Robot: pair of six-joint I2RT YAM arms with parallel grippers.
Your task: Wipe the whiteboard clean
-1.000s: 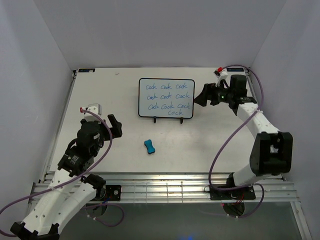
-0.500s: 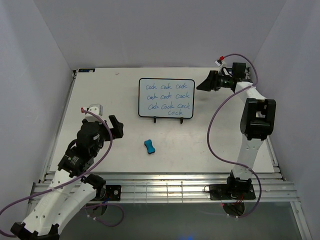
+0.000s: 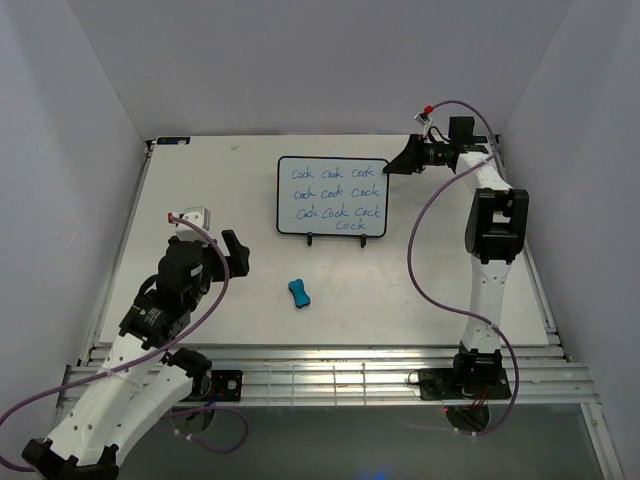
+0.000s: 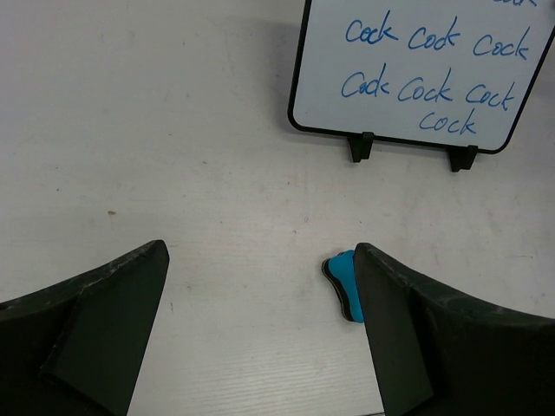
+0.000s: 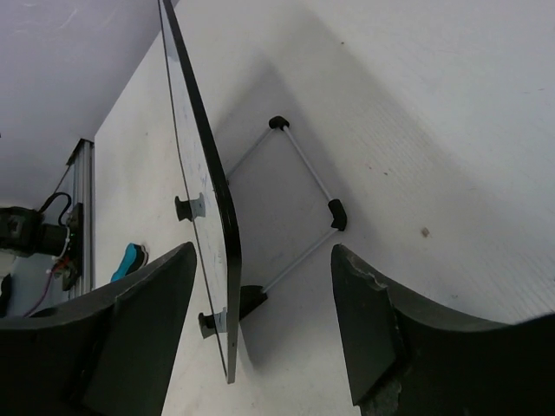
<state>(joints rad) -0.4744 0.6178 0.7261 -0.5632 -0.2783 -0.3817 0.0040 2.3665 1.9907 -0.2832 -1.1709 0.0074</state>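
The whiteboard (image 3: 333, 197), still blue-scrawled, stands upright on its wire stand (image 3: 313, 239). The right gripper (image 3: 400, 165), jaws spread empty, has closed in on its upper right corner; the left gripper (image 3: 232, 250), likewise released, stays lower-left of it.

The right arm has straightened and stretched toward the bench's far edge, its gripper now lower. The right gripper (image 3: 396, 166) has moved from beside the right edge of the whiteboard (image 3: 332, 197) to its top right corner, closer to the bench's far edge.
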